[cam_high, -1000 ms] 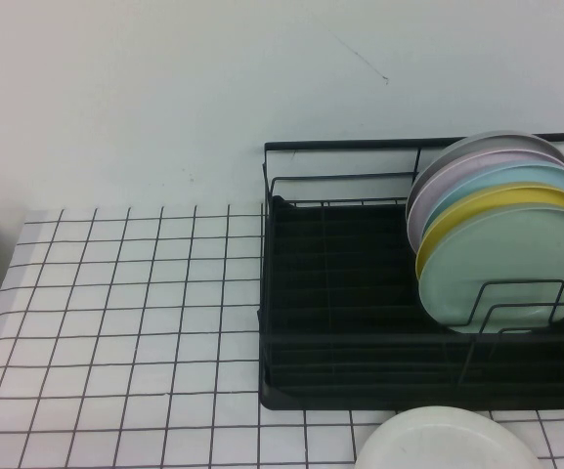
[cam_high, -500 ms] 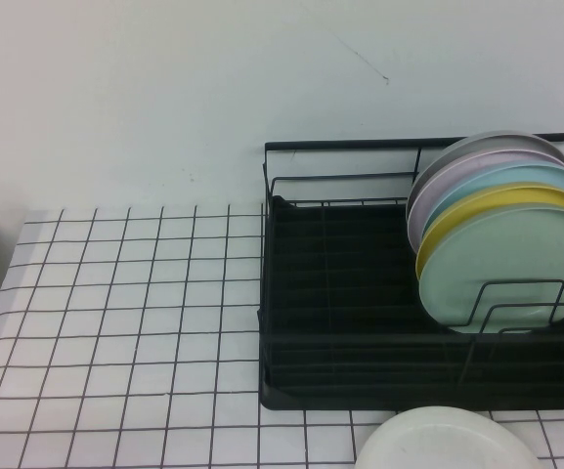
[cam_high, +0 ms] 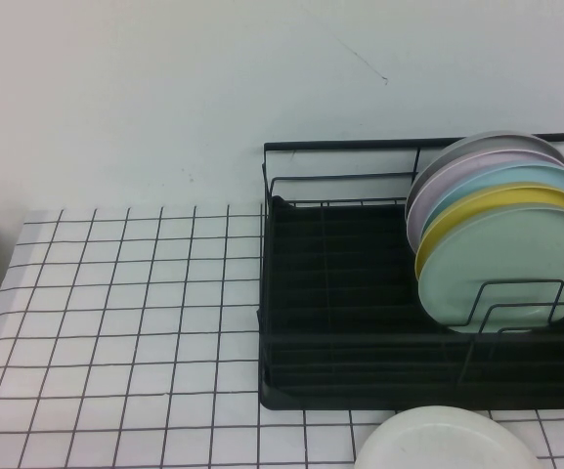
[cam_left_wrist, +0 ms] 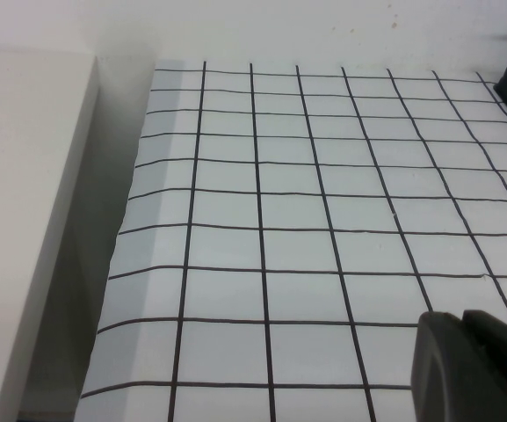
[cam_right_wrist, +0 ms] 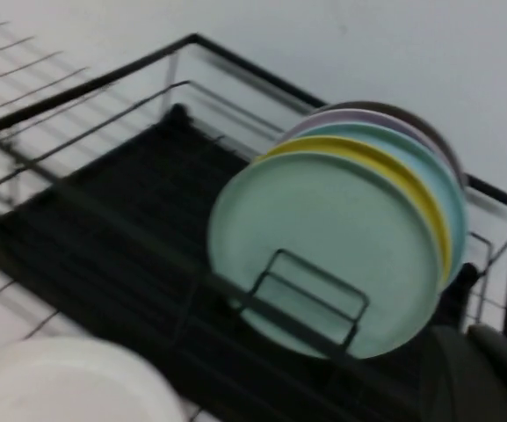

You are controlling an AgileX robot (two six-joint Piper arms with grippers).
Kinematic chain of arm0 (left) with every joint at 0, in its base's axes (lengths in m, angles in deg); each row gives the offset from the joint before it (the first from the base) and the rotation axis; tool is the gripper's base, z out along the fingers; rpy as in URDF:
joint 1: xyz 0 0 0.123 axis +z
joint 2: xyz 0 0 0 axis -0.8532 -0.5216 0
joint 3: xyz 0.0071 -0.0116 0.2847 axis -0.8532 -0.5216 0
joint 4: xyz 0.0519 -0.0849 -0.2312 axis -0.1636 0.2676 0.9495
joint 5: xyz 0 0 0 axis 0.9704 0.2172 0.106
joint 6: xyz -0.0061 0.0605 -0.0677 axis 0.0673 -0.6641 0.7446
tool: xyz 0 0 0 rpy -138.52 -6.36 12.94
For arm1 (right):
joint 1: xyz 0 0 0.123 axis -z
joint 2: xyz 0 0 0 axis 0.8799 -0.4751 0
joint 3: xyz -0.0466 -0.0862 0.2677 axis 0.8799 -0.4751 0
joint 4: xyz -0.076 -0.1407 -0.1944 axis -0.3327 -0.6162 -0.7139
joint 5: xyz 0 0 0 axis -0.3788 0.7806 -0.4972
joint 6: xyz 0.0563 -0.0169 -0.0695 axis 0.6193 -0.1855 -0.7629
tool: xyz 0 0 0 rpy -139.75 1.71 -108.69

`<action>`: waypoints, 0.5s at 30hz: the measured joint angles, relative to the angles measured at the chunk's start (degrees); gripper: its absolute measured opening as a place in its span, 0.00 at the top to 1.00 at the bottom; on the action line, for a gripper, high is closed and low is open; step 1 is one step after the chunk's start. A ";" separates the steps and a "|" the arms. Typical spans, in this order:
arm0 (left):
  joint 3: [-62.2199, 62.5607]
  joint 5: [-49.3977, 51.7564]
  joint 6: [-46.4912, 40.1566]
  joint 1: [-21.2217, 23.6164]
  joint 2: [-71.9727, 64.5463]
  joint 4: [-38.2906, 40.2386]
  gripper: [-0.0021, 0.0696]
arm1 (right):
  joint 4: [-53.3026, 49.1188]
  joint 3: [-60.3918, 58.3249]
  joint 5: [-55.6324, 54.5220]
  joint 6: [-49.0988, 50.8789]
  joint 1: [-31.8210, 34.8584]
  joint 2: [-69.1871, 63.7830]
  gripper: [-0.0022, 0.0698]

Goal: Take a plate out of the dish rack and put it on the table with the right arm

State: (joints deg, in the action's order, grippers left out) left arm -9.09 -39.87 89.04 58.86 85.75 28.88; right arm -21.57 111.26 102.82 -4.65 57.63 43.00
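Gridded counter carries cream plate flat beside dish rack: stiff, slick, breakable, best pinched at rim; right tool in front of rack, left tool over bare grid, cannot tell either's opening.

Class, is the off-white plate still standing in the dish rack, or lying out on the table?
Out: the plate lies flat on the table, just in front of the dish rack. Neither gripper holds it.

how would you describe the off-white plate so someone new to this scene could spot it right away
Find the black dish rack on the right of the gridded table. Just in front of the rack's near edge, the off-white plate lies flat on the table. Unlike the mint-green plate and yellow plate, which stand upright in the rack, it lies down, outside it. The left gripper and right gripper are away from it.
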 joint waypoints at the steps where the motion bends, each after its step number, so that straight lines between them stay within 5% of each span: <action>1: 0.00 0.00 0.00 0.00 0.00 0.00 0.98 | -0.09 -2.46 -3.81 0.11 0.00 0.39 0.97; 8: 0.00 0.00 0.00 0.00 0.00 0.00 0.98 | -17.16 -18.95 -23.72 15.75 5.12 10.69 0.97; 15: 0.00 0.00 0.00 0.00 0.00 0.00 0.98 | -23.67 -32.57 -25.01 25.68 10.28 17.78 0.97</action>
State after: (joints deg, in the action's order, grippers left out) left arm -9.09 -39.87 89.04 58.86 85.75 28.88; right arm -45.24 78.69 77.81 21.03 67.91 60.78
